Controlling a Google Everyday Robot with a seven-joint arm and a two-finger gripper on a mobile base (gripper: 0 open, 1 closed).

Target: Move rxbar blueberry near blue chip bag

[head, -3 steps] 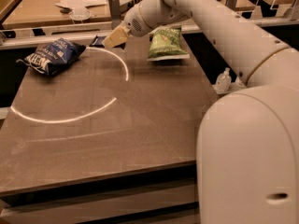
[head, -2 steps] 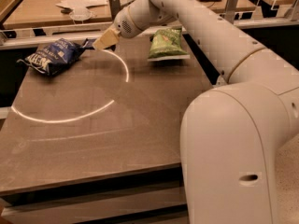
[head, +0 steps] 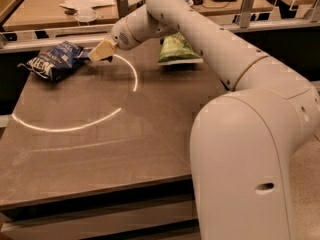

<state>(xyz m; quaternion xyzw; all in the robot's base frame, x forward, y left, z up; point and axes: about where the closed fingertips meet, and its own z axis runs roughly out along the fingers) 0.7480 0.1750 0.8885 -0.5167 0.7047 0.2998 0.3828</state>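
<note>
Upper left of the worktop (head: pixel 125 134): blue chip bag (head: pixel 50 60), large white lettering starting "KE", the rest illegible. Just right of it, rxbar blueberry (head: pixel 86 51), mostly hidden, no text readable. Right beside the bar, hand (head: pixel 101 50), tilted down-left; grip impossible to tell. Behind it, arm (head: pixel 210 39), stretched in from lower right past green chip bag (head: pixel 177 49).

The table (head: pixel 125 149) bears the blue chip bag (head: pixel 52 60) and a green chip bag (head: pixel 178 49), gripper (head: pixel 101 50) beside the former.
</note>
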